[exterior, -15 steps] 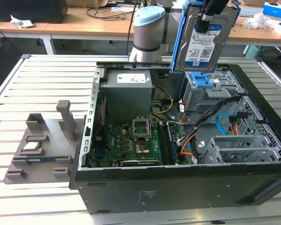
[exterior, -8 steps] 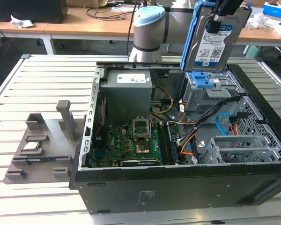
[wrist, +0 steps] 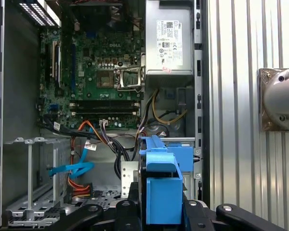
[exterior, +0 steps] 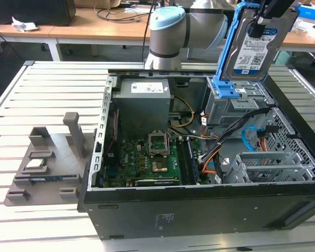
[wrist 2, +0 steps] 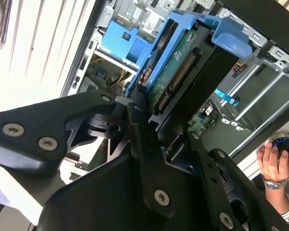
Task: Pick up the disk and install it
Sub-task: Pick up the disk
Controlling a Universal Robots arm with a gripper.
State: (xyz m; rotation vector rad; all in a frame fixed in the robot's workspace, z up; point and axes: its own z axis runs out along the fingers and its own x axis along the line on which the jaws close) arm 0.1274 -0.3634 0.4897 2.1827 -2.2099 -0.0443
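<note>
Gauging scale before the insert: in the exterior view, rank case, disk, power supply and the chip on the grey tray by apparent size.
1. case, largest by far.
2. disk and power supply look alike; the disk is raised above the case, maybe nearer the camera, so unranked.
3. chip, smallest.

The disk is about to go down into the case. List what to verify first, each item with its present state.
1. Grip: the gripper is shut on the disk, which is held tilted on edge: ok.
2. Position: in the exterior view the disk is above the drive cage: ok.
3. Cage opening: the blue latch plate sits on top, free or blocked: cannot tell.
4. Cables: the black cable bundle runs beside the cage, apart from the disk: ok.
5. People: in the second wrist view a hand is near the case: not ok.
</note>
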